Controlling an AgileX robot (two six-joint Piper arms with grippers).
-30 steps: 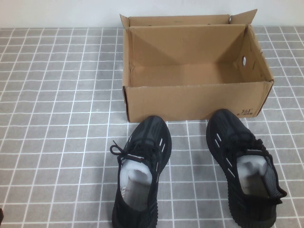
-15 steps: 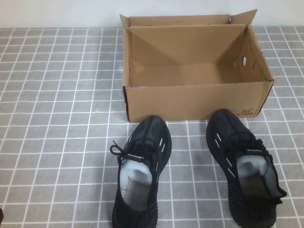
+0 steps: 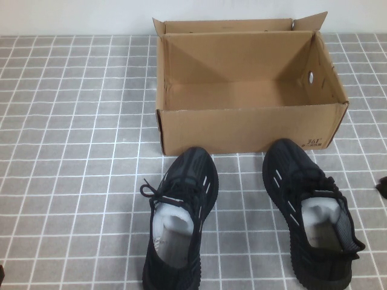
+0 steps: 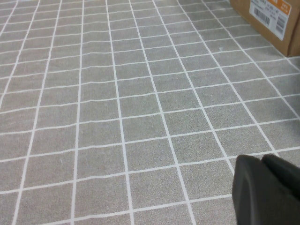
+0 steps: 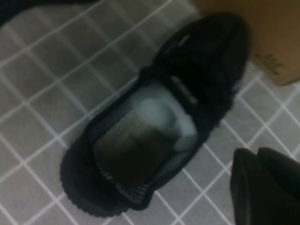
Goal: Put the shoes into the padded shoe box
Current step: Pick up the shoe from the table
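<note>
Peeking at frame edges: right pincer (image 3: 382, 187), left pincer (image 4: 267, 187).

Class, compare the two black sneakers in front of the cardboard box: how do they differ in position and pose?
The left shoe lies before the box's left half, toe angled right; the right shoe lies before its right half, toe angled left. The left shoe's laces spill leftward; the right shoe's don't. Both are black, white-dashed, toes toward the box.

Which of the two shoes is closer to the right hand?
The right-side shoe, under the box's "361" print. The right hand enters at the table's right edge beside it; the left-side shoe lies farther away. The left hand is over bare tiles.
</note>
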